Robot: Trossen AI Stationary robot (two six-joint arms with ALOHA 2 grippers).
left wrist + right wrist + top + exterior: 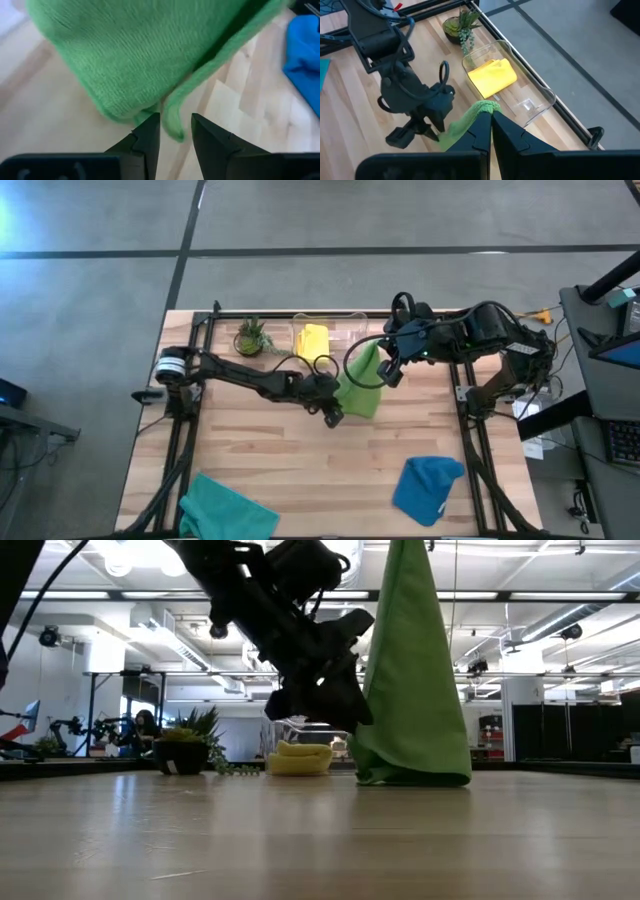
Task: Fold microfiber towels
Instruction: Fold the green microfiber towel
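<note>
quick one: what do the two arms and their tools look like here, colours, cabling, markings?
Both arms are matte black with boxy jointed links. The left arm has a silver-and-white band at its base; black cable loops hang near the left tool. The right arm carries looped black cables by its wrist. The right tool has tapered black fingers, like the left. No markings readable.

Both arms are matte black, built of chunky jointed links, with black cables looping loosely alongside. Left arm (250, 376), left of frame, carries a silver-white cylindrical collar at its base joint. Wrist views show dark, wedge-shaped, tapered fingers (145, 137).
</note>
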